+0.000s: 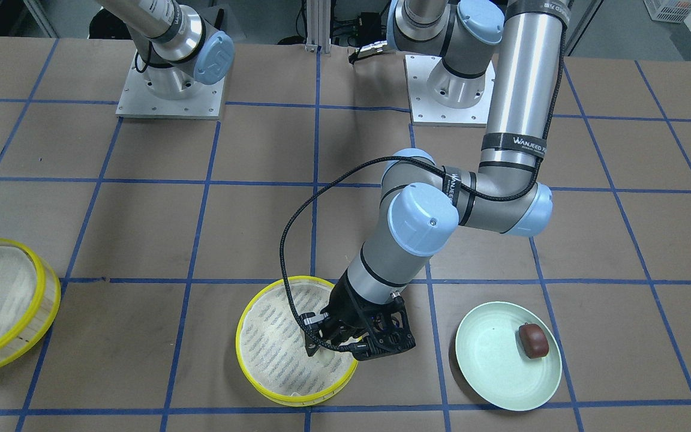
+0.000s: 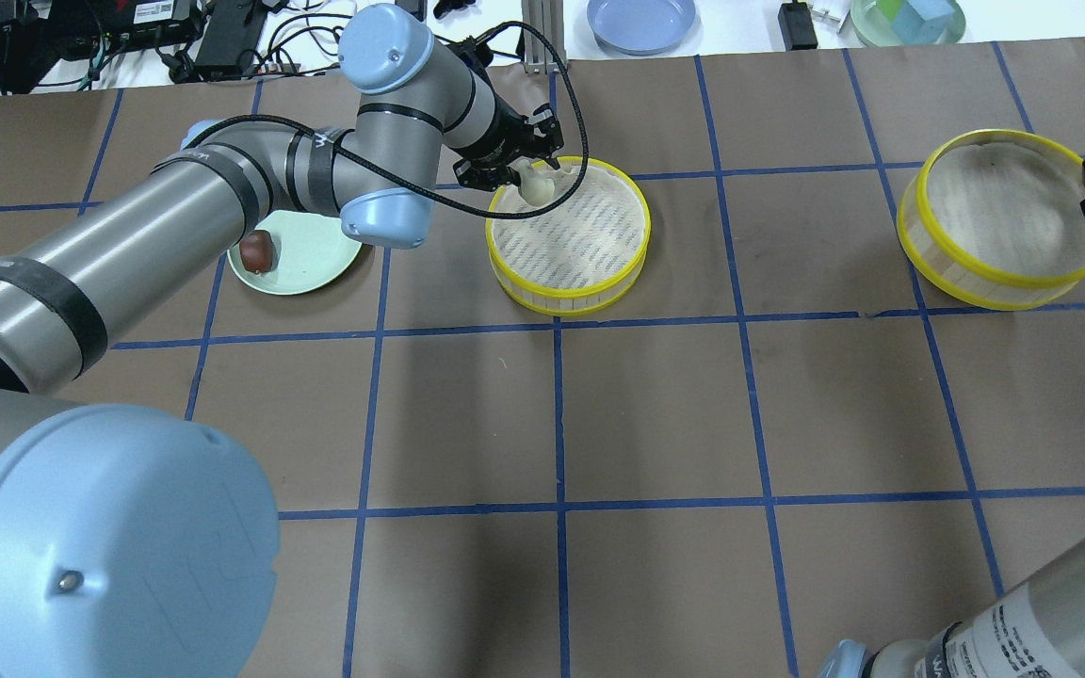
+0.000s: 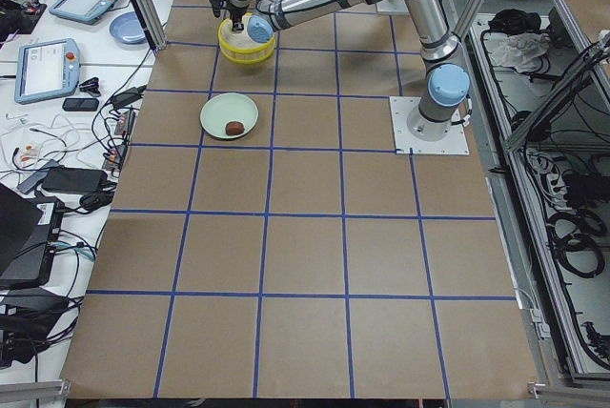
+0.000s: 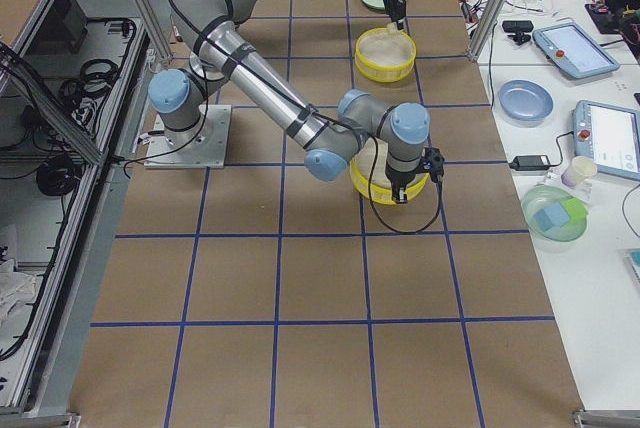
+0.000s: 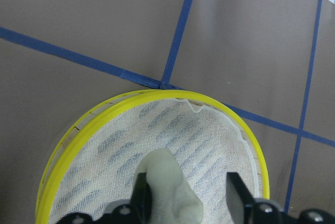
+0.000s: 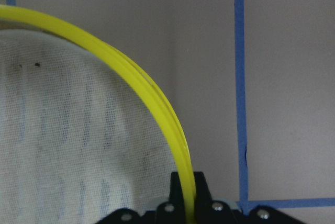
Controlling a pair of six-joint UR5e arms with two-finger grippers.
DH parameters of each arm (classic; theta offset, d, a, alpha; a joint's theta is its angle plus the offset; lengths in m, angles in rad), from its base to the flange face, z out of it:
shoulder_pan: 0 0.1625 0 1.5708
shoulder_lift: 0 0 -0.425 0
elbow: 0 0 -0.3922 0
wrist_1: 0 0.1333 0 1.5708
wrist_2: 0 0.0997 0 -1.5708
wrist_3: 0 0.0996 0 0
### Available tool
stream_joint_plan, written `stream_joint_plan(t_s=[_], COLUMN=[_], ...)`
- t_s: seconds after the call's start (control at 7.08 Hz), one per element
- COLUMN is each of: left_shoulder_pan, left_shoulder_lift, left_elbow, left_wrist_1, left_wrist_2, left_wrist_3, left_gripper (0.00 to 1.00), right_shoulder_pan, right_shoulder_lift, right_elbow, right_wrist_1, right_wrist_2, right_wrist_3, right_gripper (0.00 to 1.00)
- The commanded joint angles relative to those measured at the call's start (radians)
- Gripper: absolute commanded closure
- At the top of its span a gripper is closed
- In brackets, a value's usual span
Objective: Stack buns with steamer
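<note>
Closest up, the left claw (image 5: 187, 179) is open around the cream bun (image 5: 170, 185), which touches only one side of it, at eleven o'clock in the middle steamer tier (image 1: 273, 345) seen from overhead. I think the claw should lift straight up, so the soft, lumpy bun does not roll. Thin stripy cloth lines the round tier; its yellow rim looks hard. At three o'clock the right claw (image 6: 188, 182) pinches the rim of the other tier (image 2: 1004, 217). At nine o'clock the shiny brown bun (image 1: 532, 340) lies on a smooth green plate (image 1: 489, 366).
</note>
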Motion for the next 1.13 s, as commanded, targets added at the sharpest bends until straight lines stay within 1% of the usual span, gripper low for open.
stream_joint_plan(t_s=[0.0, 0.14, 0.28, 0.42, 0.57, 0.71, 0.85, 0.99], left_shoulder_pan=[-0.001, -0.001, 0.027, 0.109, 0.193, 0.241, 0.262, 0.3], left_shoulder_lift=[0.007, 0.025, 0.054, 0.095, 0.134, 0.154, 0.148, 0.128], left_elbow=[-0.001, 0.002, 0.02, 0.025, 0.024, 0.01, 0.002, -0.025], left_wrist_1=[-0.011, -0.046, -0.145, -0.259, -0.354, -0.376, -0.376, -0.367], left_wrist_2=[0.001, 0.004, 0.092, 0.153, 0.185, 0.296, 0.347, 0.389], left_wrist_3=[0.0, 0.003, 0.123, 0.269, 0.389, 0.493, 0.557, 0.578], left_gripper=[0.0, 0.0, 0.0, 0.0, 0.0, 0.0, 0.0, 0.0], right_shoulder_pan=[0.083, 0.144, 0.222, 0.306, 0.389, 0.486, 0.594, 0.694], right_shoulder_lift=[-0.087, -0.134, -0.177, -0.184, -0.185, -0.182, -0.172, -0.15], right_elbow=[0.002, 0.003, 0.005, 0.005, 0.005, 0.005, 0.005, 0.005], right_wrist_1=[0.055, 0.055, 0.081, 0.109, 0.11, 0.1, 0.094, 0.089], right_wrist_2=[-0.021, -0.04, -0.045, -0.044, -0.045, -0.044, -0.045, -0.042], right_wrist_3=[0.118, 0.211, 0.346, 0.49, 0.622, 0.746, 0.919, 1.076], right_gripper=[1.0, 1.0, 1.0, 1.0, 1.0, 1.0, 1.0, 1.0])
